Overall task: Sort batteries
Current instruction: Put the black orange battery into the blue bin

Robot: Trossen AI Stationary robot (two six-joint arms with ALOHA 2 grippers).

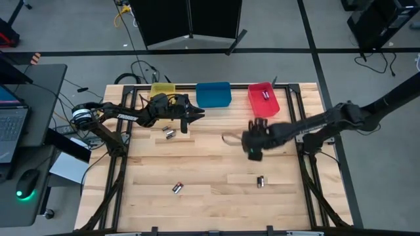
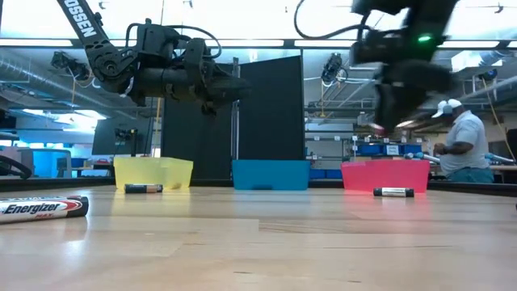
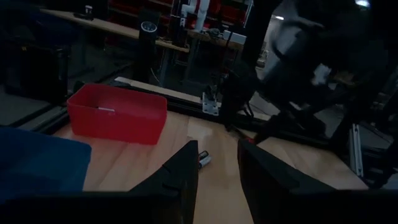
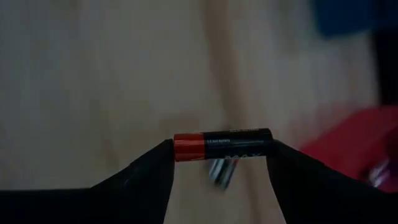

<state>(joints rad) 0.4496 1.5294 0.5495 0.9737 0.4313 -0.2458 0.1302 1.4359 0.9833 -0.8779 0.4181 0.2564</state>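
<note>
My right gripper hangs over the table's middle right, shut on a battery with a black body and a red end. My left gripper stands open and level in front of the yellow bin and the blue bin, with nothing between its fingers. Loose batteries lie on their sides on the wood: two together, one near the front and one at the right. Another battery lies in the red bin. My right gripper pinches the battery lengthwise between its two fingertips, one at the red end and the other at the black end. The fingers slant down from above. The battery lies level across the gap, lifted clear of the table.
The three bins stand in a row along the far edge. A black metal frame runs around the table. In the low view a large battery lies close to the camera. A person stands in the room beyond the table.
</note>
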